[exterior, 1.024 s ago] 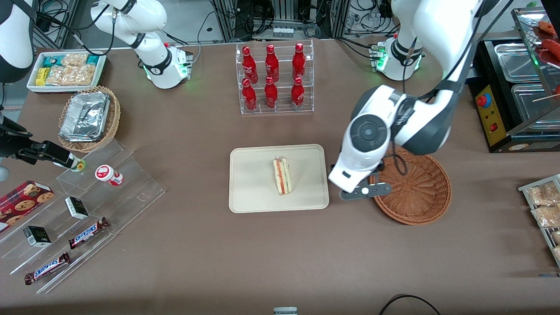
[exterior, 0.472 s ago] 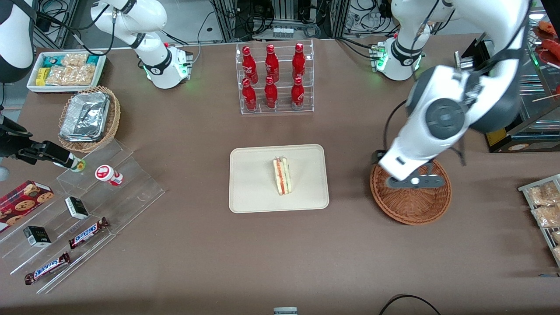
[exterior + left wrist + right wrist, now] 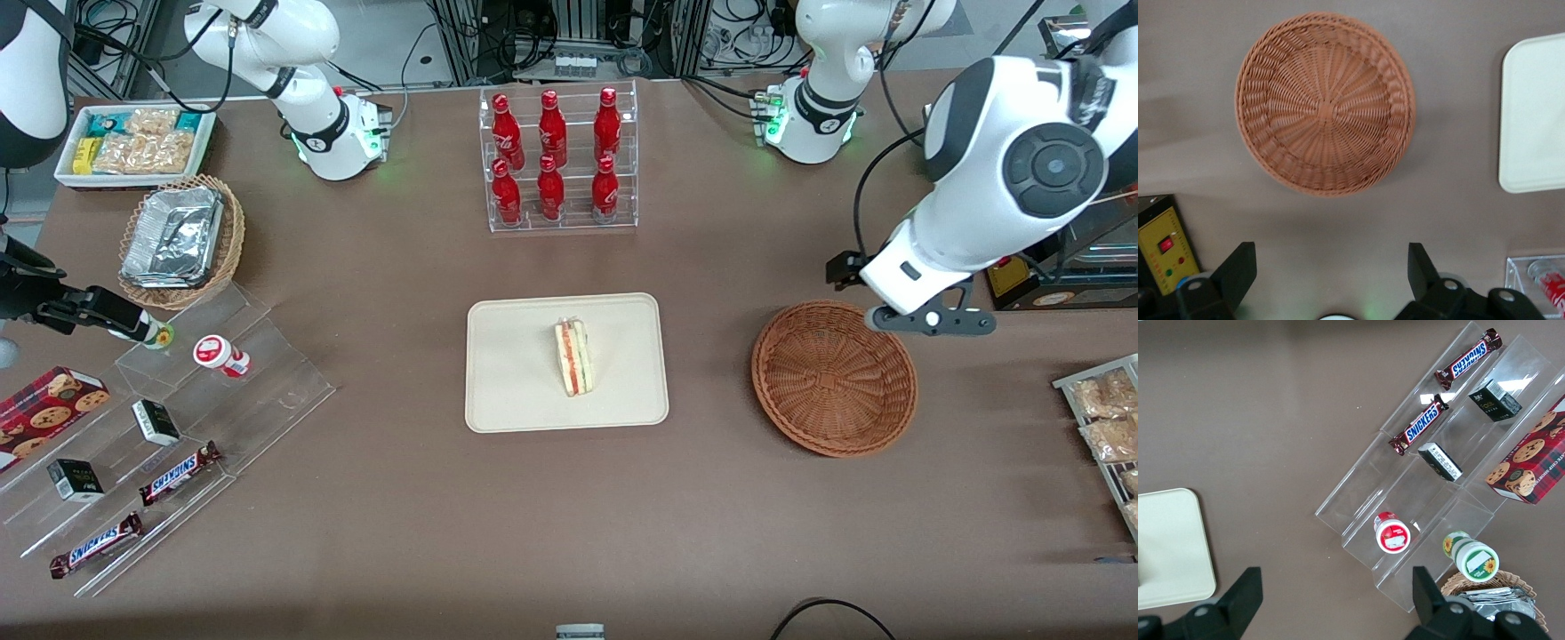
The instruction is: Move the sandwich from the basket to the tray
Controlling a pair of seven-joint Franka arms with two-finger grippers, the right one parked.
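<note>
One sandwich on tray, end effector spread, withdrawn above basket.

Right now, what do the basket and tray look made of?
Basket: woven wicker, reddish-brown, radial weave visible; could be plastic imitation. Tray: smooth matte cream, likely plastic or moulded fibre, holding the sandwich. Gripper is open, raised above the table beside the basket.

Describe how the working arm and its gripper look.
The left arm has glossy white shells with dark grey joint caps, a round one facing the camera, and a black cable looping beside it. Its base glows green. The gripper, above the table near the basket, has black fingers, spread open.
</note>
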